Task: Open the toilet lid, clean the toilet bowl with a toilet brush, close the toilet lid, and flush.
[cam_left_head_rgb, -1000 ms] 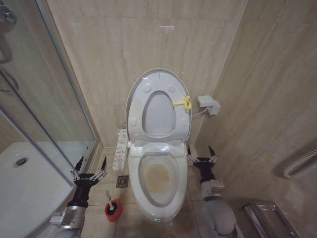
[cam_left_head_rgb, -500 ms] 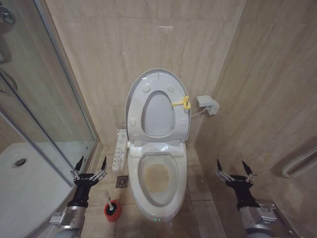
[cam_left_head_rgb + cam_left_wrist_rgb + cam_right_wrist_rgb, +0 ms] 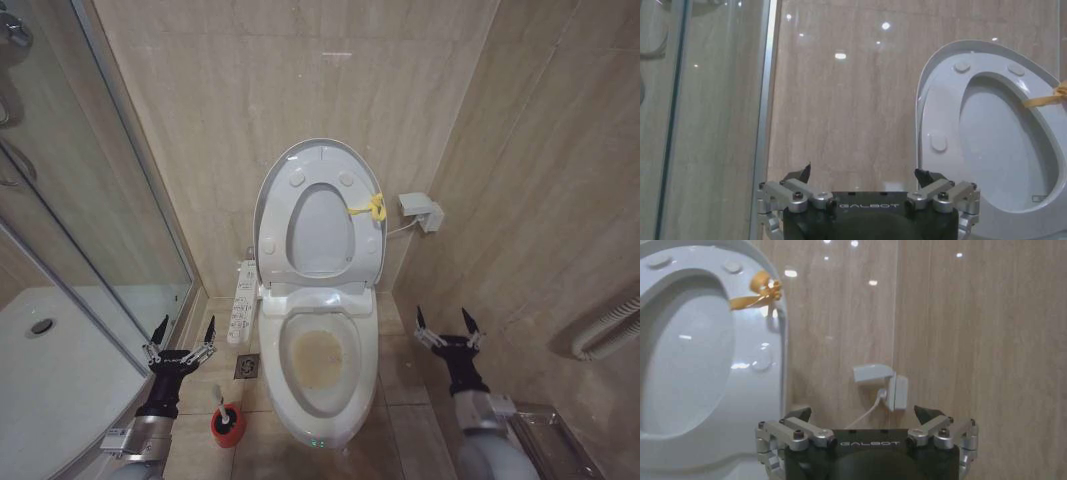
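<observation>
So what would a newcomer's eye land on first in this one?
First the large glossy white oval toilet lid, standing raised against the beige tiled wall with a yellow tie on the ring-shaped seat. Below it, the white ceramic toilet bowl shows brownish stains inside. The open left gripper and open right gripper hang on either side, and the small toilet brush sits in its red holder cup on the floor near the left arm.
</observation>
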Motion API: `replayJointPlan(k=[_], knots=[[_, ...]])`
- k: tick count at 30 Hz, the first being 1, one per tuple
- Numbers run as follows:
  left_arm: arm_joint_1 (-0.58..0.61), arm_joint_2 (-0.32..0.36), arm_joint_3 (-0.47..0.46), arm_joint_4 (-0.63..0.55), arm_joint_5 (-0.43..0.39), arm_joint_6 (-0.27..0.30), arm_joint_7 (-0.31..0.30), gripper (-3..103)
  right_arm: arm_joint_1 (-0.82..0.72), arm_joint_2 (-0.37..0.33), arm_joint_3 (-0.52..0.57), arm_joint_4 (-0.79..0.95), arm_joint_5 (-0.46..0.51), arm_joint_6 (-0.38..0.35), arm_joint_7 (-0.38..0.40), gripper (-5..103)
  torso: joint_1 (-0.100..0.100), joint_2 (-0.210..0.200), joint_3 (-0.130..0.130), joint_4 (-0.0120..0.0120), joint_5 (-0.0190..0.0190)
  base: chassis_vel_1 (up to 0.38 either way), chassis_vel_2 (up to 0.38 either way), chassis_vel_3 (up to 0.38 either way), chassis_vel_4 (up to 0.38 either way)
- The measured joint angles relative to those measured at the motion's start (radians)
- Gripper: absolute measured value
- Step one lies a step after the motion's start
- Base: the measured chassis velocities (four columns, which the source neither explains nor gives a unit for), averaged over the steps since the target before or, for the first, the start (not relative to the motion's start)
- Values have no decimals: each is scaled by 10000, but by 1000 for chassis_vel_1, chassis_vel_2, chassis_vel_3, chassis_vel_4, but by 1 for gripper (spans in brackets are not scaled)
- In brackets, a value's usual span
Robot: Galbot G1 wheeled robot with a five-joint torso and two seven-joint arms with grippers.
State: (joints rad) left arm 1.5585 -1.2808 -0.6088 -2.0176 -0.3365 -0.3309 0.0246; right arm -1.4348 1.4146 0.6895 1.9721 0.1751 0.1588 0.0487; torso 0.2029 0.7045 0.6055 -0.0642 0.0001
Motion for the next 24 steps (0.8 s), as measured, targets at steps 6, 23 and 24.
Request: replayJointPlan(k=[6, 23, 24], knots=[[-1, 1, 1, 0, 0, 0, 1, 100, 1429, -638, -54, -892, 484, -284, 68, 100, 1, 0, 0, 2, 1, 0, 0, 0, 0], [0, 0, 1, 0, 0, 0, 0, 100, 4900, -2007, -724, -3629, 1010, -666, 157, 100, 2, -1, 1, -3, -1, 0, 0, 0, 0], [-1, 0, 2, 0, 0, 0, 1, 100, 5089, -2029, -735, -3718, 1020, -711, 172, 100, 1, -1, 0, -9, 0, 0, 0, 0, 0]])
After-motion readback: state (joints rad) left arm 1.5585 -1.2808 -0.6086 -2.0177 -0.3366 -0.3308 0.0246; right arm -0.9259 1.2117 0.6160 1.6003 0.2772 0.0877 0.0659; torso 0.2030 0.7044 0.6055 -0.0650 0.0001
